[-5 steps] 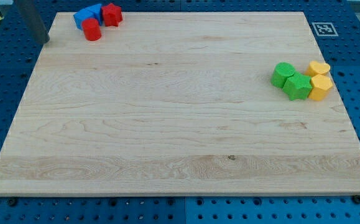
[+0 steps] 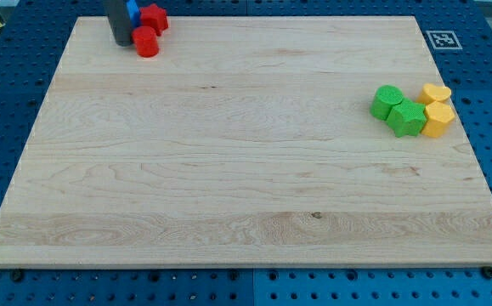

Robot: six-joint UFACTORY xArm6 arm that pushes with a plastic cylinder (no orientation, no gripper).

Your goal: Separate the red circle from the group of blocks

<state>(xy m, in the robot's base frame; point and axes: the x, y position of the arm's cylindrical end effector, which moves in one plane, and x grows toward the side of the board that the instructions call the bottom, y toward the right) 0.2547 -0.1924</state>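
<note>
The scene is bright and evenly lit, with no strong direction to the light. The pale wooden counter (image 2: 246,170) shows no glare, and its grain reads sharply from edge to edge. The blocks near the right edge cast only thin, soft shadows at their bases. My rod (image 2: 119,21) near the top left corner is dark and slightly smeared, its outline softer than the blocks around it. The counter's edges look straight, narrowing only through perspective toward the top edge.

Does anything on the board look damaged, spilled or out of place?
Nothing stands out. My tip sits just left of the red circle in the top-left cluster; the green and yellow blocks lie tidy at the right.
</note>
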